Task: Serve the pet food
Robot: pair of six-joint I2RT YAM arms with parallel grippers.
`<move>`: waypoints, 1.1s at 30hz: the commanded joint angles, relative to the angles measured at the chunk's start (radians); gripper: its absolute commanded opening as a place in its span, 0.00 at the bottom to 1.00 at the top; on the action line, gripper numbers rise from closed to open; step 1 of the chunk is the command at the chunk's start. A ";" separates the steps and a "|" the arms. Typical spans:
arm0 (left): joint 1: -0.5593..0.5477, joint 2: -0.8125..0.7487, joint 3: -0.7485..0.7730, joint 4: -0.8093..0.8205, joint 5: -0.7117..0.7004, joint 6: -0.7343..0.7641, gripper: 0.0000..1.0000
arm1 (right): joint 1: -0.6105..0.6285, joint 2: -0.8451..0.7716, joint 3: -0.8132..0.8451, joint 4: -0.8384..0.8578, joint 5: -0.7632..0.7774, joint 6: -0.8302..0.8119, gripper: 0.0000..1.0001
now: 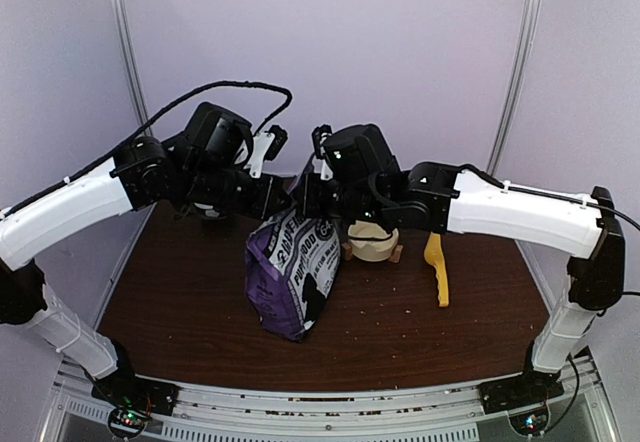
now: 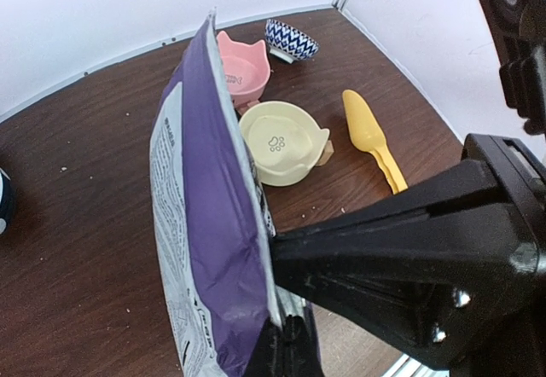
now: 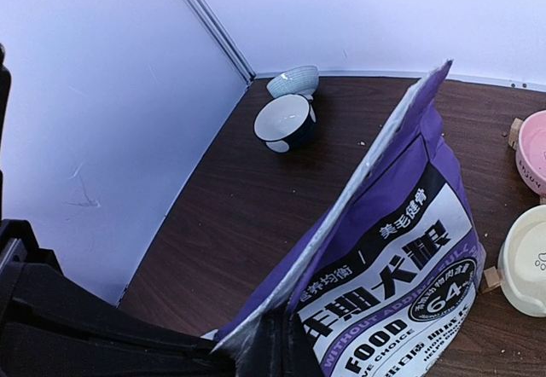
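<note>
Glossy purple pet food bag (image 1: 292,274) with flat crimped top, upright at the middle of the dark wood-grain surface (image 1: 180,302), left jaws and right jaws each pinching its top edge, rounded cream bowl (image 1: 372,244) just beside it, yellow plastic scoop (image 1: 437,267) near the right edge

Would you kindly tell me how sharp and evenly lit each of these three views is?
Top external: even, soft light, slightly hazy, lettering on the purple bag smeared. Left wrist: cream bowl sharp, the bag's near edge blurred. Right wrist: bag print crisp; foreground black, detail lost.
</note>
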 commanded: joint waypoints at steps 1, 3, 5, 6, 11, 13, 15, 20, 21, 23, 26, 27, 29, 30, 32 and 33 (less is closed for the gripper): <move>0.007 -0.059 0.006 0.071 -0.068 0.017 0.00 | 0.013 0.044 -0.016 -0.157 0.031 0.003 0.00; 0.007 -0.061 0.007 0.074 -0.069 0.018 0.00 | 0.013 0.048 -0.019 -0.154 0.029 0.007 0.00; 0.007 -0.063 0.007 0.076 -0.069 0.019 0.00 | 0.014 0.050 -0.019 -0.149 0.027 0.007 0.00; 0.007 -0.064 0.007 0.075 -0.070 0.019 0.00 | 0.013 0.050 -0.019 -0.147 0.028 0.006 0.00; 0.008 -0.069 0.006 0.077 -0.074 0.017 0.00 | 0.013 0.058 -0.019 -0.147 0.026 0.007 0.00; 0.007 -0.072 0.006 0.077 -0.076 0.016 0.00 | 0.013 0.059 -0.019 -0.148 0.025 0.006 0.00; 0.007 -0.075 0.006 0.078 -0.077 0.017 0.00 | 0.013 0.060 -0.020 -0.148 0.026 0.007 0.00; 0.007 -0.080 0.004 0.083 -0.079 0.017 0.00 | 0.014 0.066 -0.024 -0.148 0.026 0.009 0.00; 0.007 -0.081 0.004 0.085 -0.079 0.017 0.00 | 0.014 0.068 -0.024 -0.148 0.026 0.009 0.00; 0.007 -0.081 0.004 0.085 -0.078 0.016 0.00 | 0.014 0.069 -0.024 -0.148 0.025 0.009 0.00; 0.007 -0.083 0.004 0.085 -0.078 0.017 0.00 | 0.013 0.073 -0.023 -0.148 0.024 0.011 0.00; 0.007 -0.085 0.004 0.085 -0.079 0.016 0.00 | 0.014 0.074 -0.024 -0.148 0.025 0.012 0.00; 0.007 -0.086 0.003 0.086 -0.080 0.015 0.00 | 0.014 0.076 -0.023 -0.150 0.025 0.012 0.00; 0.007 -0.087 0.003 0.087 -0.081 0.015 0.00 | 0.013 0.079 -0.024 -0.151 0.025 0.012 0.00; 0.007 -0.089 0.002 0.088 -0.082 0.017 0.00 | 0.014 0.081 -0.026 -0.153 0.025 0.011 0.00; 0.007 -0.089 0.003 0.089 -0.082 0.017 0.00 | 0.013 0.084 -0.025 -0.153 0.023 0.012 0.00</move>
